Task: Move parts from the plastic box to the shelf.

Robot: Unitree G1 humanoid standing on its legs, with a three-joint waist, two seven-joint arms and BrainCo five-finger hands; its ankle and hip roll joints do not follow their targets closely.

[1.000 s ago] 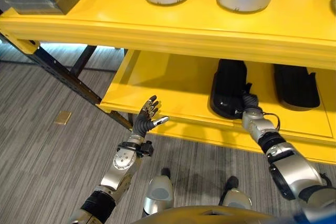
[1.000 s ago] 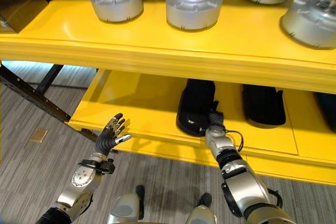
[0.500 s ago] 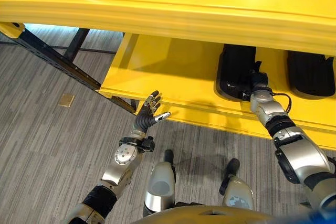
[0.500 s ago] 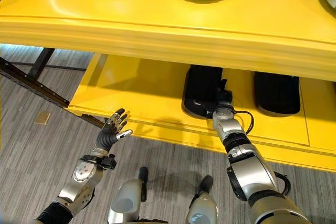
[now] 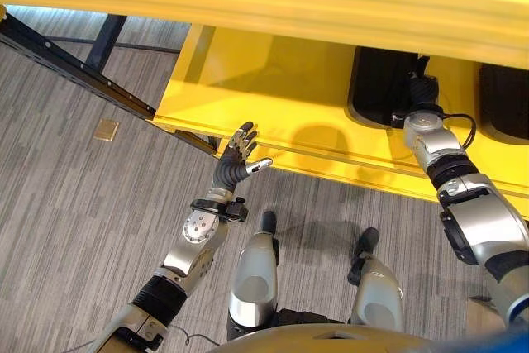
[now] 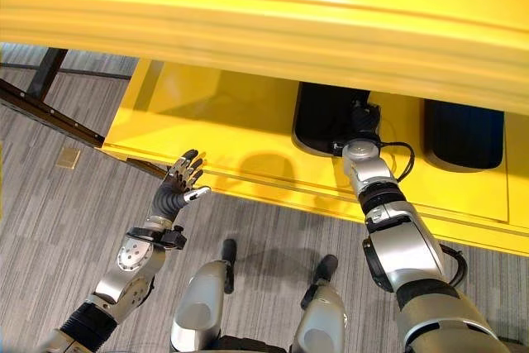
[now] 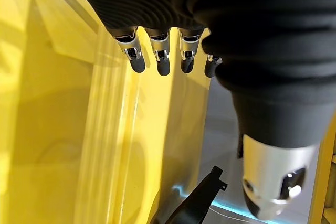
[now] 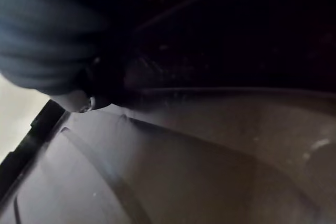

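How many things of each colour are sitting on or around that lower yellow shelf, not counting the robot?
Black parts on the lower shelf: 2, one at the right hand, one farther right.
Tan tile on the floor: 1.
Total: 3.

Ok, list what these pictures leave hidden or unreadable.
- Right hand: its fingers, hidden over the black part and under the upper shelf, both eye views.
- Right wrist view: too dark to read its grip.
- Second black part: far end hidden by the upper shelf.
- The upper shelf's top: cut off by the picture edge.

Left hand reads clearly.
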